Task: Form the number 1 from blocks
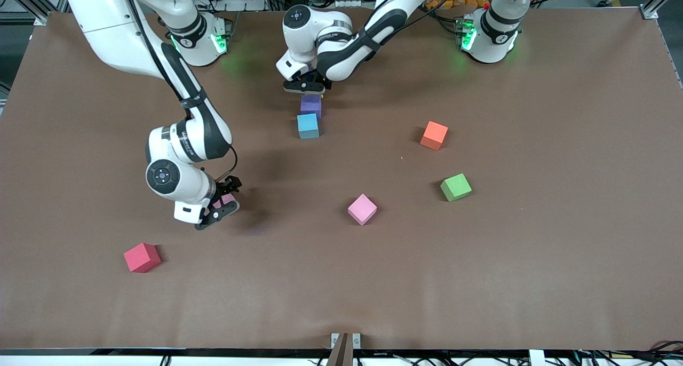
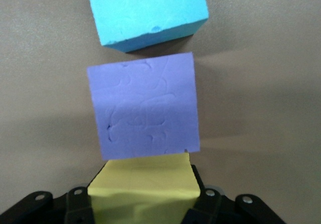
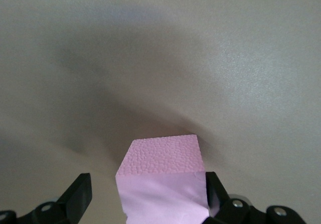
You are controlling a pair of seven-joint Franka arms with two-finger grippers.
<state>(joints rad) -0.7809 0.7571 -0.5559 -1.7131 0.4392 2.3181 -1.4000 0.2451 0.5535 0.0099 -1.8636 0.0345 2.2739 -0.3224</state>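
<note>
You've got the left end effector clamped on the yellow block, purple block touching it; right end effector wide around a pink block.

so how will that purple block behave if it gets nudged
The purple block looks like dented foam, so probably light and slightly squashy. Its flat faces suggest it would slide rather than roll, likely bumping the light blue block beside it.

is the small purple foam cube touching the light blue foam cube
No, in the left wrist view a strip of bare table shows between the small purple foam cube and the light blue foam cube.
</note>
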